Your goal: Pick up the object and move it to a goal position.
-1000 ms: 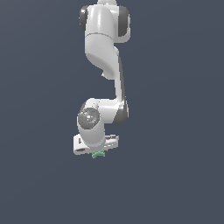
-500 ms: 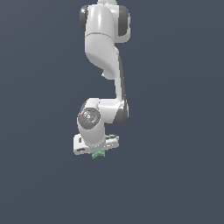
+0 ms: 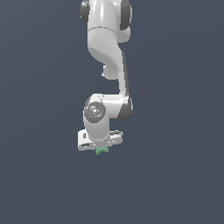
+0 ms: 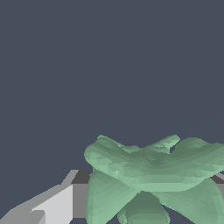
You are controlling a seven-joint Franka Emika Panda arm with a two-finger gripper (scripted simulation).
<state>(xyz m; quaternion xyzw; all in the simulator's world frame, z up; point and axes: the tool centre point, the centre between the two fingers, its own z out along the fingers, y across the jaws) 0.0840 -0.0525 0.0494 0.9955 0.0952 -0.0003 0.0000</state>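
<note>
Object (image 3: 102, 150) between fingers (image 4: 57, 203), open grey space all round

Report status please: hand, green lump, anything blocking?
Hand down, closed on green lump. Lump at lower right of wrist view. Nothing else in sight.

The backdrop (image 3: 175, 109) is one flat, even slate-grey field that fills both views. No wall, floor line, furniture or window can be told apart in it. The light is soft and even across it.

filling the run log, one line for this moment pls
phase: carry | gripper: shut on green lump | lump: at fingertips, close in wrist view
</note>
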